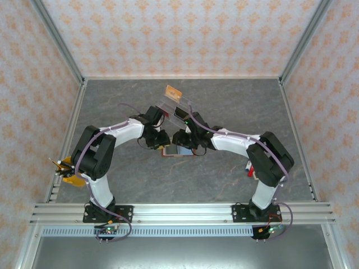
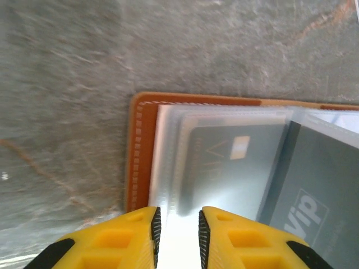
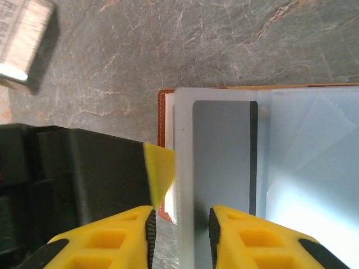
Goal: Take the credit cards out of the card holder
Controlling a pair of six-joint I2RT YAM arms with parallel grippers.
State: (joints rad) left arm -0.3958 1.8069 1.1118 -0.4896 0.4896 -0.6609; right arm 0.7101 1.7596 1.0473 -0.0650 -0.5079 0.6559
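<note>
Mid-table, between the two arms: holder, brown, lying open, clear sleeves uppermost. Contents: grey cards seated in the sleeves, one marked VIP. Left gripper: jaws a narrow slit apart, poised at a sleeve edge. Right gripper: likewise narrow, at a grey card's near end; contact not discernible. Handling, as judged: cards light, stiff, slick; sleeves floppy, glossy, likely to drag along. Take a card by whichever short edge clears its sleeve mouth, with the holder pinned at its brown rim.
</note>
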